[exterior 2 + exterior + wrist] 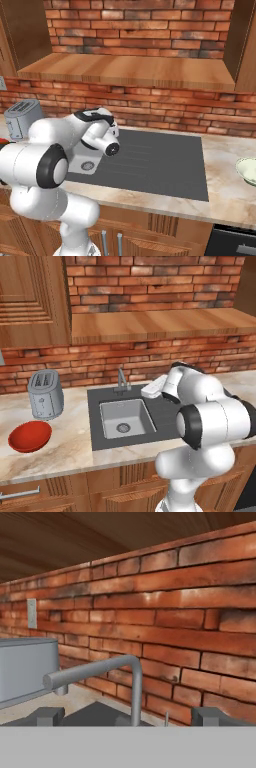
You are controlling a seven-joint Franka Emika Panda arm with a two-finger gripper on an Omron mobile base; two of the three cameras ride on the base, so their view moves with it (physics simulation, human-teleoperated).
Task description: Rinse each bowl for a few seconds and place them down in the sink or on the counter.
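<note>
Sink point(102, 431) sits set into the counter point(65, 448), a dark grey unit with a square steel basin point(125, 418) and a round drain point(123, 428) at its left and a ribbed drainboard point(150, 160) stretching to the right. The slim metal faucet point(121, 380) stands at the far edge of the basin, against the brick wall point(150, 276); in the hand view its spout point(95, 671) curves to the left, just ahead of the camera.

The red bowl point(30, 436) lies on the counter well to the left of the sink, near the front edge, just in front of the silver toaster point(45, 394). The pale cream-green bowl point(247, 171) rests on the counter to the right of the sink, apart from the drainboard, partly cut off by the picture's right edge.

The arm point(210, 421) rises in front of the sink and bends over its right part, above the drainboard. The gripper point(129, 716) points toward the far wall, with the faucet between its two finger tips point(47, 716), which stand wide apart and hold nothing. It is touching neither bowl.

A wooden shelf point(160, 323) runs along the wall above the sink, and wooden cabinet fronts point(75, 491) lie below the counter.
</note>
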